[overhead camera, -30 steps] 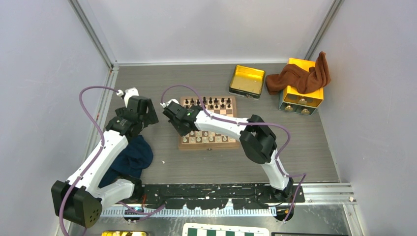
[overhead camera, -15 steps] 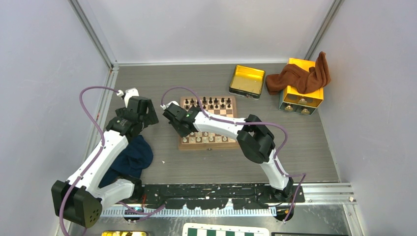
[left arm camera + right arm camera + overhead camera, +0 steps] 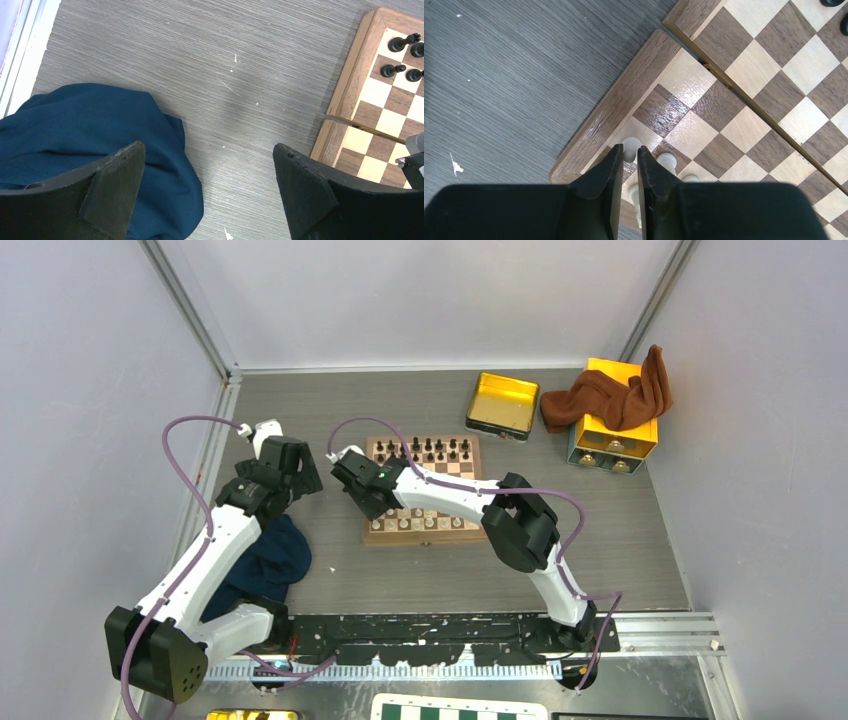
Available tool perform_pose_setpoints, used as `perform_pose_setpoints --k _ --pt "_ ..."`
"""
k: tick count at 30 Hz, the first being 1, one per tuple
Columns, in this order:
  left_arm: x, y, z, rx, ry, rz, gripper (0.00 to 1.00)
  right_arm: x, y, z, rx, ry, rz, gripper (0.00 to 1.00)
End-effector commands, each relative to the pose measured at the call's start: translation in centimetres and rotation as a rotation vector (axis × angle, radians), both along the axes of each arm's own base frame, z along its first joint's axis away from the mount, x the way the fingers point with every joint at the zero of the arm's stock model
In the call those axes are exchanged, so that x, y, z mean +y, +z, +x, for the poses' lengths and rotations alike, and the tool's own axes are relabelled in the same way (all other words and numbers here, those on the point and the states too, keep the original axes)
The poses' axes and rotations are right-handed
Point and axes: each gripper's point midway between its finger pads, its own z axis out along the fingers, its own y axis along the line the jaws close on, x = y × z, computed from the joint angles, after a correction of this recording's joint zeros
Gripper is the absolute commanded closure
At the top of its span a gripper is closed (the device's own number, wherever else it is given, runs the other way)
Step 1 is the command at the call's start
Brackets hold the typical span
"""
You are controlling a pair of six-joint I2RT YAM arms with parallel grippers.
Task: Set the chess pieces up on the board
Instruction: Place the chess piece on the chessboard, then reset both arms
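The board (image 3: 425, 536) lies mid-table, with dark chess pieces (image 3: 430, 448) along its far rows and cream ones (image 3: 430, 521) along the near rows. My right gripper (image 3: 629, 151) hangs over the board's near-left corner (image 3: 609, 115). Its jaws are parted a sliver on either side of a cream pawn (image 3: 631, 143) that stands on the left-edge square next to the corner one. More cream pieces (image 3: 667, 160) stand beside it. My left gripper (image 3: 207, 146) is wide open and holds nothing, above bare table left of the board (image 3: 350, 85). Dark pieces (image 3: 400, 44) show at that view's right edge.
A dark blue cloth (image 3: 268, 558) lies under the left arm. A yellow tin (image 3: 502, 405) and a yellow box (image 3: 612, 435) draped with a brown cloth (image 3: 610, 398) sit at the back right. A green-and-white checkered board (image 3: 460, 708) lies past the near edge.
The right gripper's jaws have parted slightly around the cream pawn. Both arms have stayed almost still.
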Motion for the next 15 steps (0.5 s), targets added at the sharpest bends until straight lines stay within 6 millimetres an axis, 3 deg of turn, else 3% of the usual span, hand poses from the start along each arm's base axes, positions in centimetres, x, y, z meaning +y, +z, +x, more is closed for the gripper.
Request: perform_pose_setpoints --k 1,15 --pt "0.2 0.5 0.6 -0.036 0.018 -0.008 0.0 0.4 0.8 0.4 -0.022 0.002 0.018 0.75" --pt "0.0 0.6 0.8 -0.04 0.018 -0.015 0.0 0.7 3.0 0.7 -0.052 0.004 0.049 0.69"
